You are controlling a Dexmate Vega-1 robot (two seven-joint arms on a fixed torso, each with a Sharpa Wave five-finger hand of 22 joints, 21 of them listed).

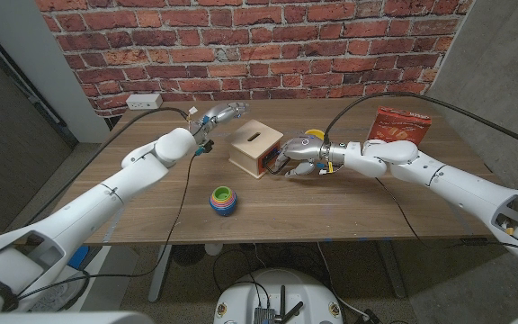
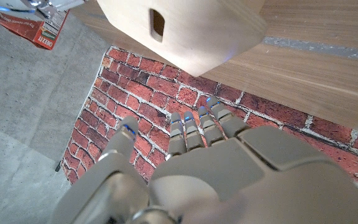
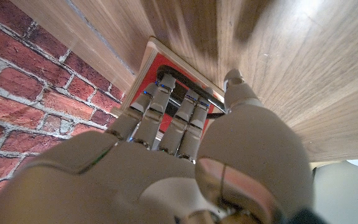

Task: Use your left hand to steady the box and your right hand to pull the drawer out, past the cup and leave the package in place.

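drawer [image 3: 180, 99] under right hand [image 1: 297, 162] fingers

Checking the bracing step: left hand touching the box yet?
Apart. The left wrist view shows open space between the left hand and the wooden box; the head view agrees, hand raised beside it.

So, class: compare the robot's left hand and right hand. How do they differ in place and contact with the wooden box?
The left hand is off the box's left side, not touching it; the right hand is at its right face, fingers curled on the red drawer front. The left is above box height, the right down low.
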